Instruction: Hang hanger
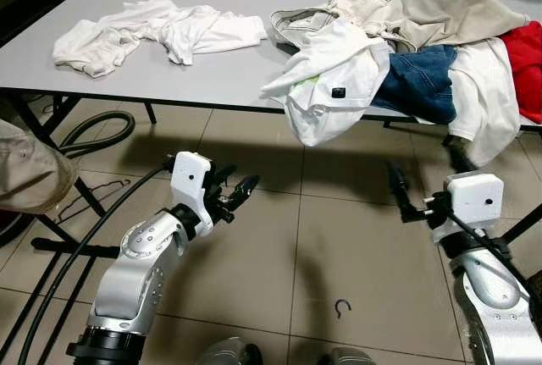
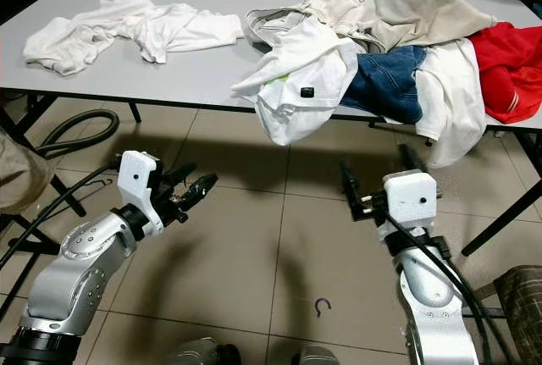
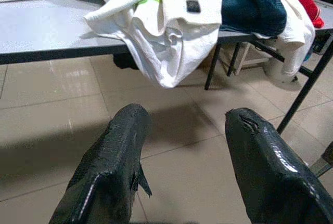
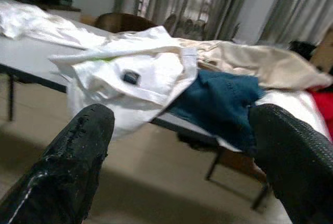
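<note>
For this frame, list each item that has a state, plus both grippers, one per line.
Left gripper: open, empty, raised over the floor before the table.
Right gripper: open, empty, raised below the table edge.
White shirt: crumpled, draped over the table edge.
Jeans: bunched in the pile.
Red garment: heaped at the pile's right end.
White clothes: crumpled, lying flat apart from the pile.
Hanger: lying on the floor.
Small hook: lying on the floor.

Pale grey desk (image 1: 220, 73) over beige tiled floor (image 1: 339, 246). On the left, crumpled white clothes (image 1: 152, 30); right of centre, a white shirt (image 1: 330, 77) with a small black tag and a touch of lime green. Blue denim jeans (image 1: 419, 81), a cream garment (image 1: 432, 13), red cloth (image 1: 525, 64) at far right. Black hoses (image 1: 93, 132) on the floor at left.
</note>
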Motion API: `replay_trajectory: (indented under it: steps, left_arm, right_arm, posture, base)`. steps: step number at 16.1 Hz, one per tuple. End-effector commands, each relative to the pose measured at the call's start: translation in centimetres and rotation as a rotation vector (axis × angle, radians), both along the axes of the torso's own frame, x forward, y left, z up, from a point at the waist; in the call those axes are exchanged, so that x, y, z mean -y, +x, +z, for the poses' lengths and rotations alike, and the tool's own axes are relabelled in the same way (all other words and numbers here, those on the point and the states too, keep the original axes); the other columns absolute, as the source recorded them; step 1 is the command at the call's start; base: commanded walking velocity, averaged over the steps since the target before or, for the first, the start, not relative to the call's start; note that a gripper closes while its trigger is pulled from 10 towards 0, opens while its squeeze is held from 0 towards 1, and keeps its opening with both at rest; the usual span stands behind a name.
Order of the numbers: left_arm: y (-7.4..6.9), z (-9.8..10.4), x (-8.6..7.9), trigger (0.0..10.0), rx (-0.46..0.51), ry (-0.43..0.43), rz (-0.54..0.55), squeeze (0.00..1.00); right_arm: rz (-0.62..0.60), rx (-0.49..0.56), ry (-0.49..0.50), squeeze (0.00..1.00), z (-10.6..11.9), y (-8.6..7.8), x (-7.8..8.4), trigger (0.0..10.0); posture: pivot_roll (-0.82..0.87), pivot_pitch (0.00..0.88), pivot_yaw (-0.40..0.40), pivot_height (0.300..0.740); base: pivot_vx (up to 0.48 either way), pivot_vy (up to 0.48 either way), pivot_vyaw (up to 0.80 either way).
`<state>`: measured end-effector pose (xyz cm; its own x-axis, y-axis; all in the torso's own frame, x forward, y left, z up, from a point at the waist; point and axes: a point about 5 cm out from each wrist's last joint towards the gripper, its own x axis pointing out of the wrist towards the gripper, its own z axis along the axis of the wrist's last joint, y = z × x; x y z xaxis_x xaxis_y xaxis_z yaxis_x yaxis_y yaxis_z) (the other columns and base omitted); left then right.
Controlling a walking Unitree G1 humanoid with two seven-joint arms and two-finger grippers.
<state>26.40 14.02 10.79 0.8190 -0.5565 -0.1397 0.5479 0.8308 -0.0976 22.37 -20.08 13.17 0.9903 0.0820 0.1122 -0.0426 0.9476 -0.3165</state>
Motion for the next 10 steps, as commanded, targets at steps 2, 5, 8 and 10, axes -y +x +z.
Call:
replay_trajectory:
  steps: [2,5,8,10]
  left_arm:
    - [-0.11,-0.1,-0.18,10.0,0.003,0.013,0.012,0.0]
    - [-0.13,-0.08,-0.2,10.0,0.009,0.013,0.019,0.0]
    - [-0.16,-0.11,-0.17,10.0,0.012,0.015,0.02,0.0]
    - [-0.11,-0.11,-0.11,10.0,0.012,0.017,0.017,0.0]
  right_arm:
    - [-0.002,0.05,-0.13,1.0,0.28,-0.06,0.06,10.0]
    - [-0.018,0.091,-0.216,1.0,0.39,-0.12,0.09,10.0]
    - [-0.073,0.127,-0.271,1.0,0.51,-0.24,0.43,10.0]
    - [-0.09,0.134,-0.268,1.0,0.48,-0.21,0.69,10.0]
  posture:
    - [-0.08,0.0,0.036,0.74]
    - [-0.08,0.0,0.033,0.74]
    - [-0.08,0.0,0.035,0.74]
    - [-0.08,0.0,0.039,0.74]
  base:
    - [0.0,0.0,0.0]
    - [0.0,0.0,0.0]
    - [0.0,0.0,0.0]
    - [0.0,0.0,0.0]
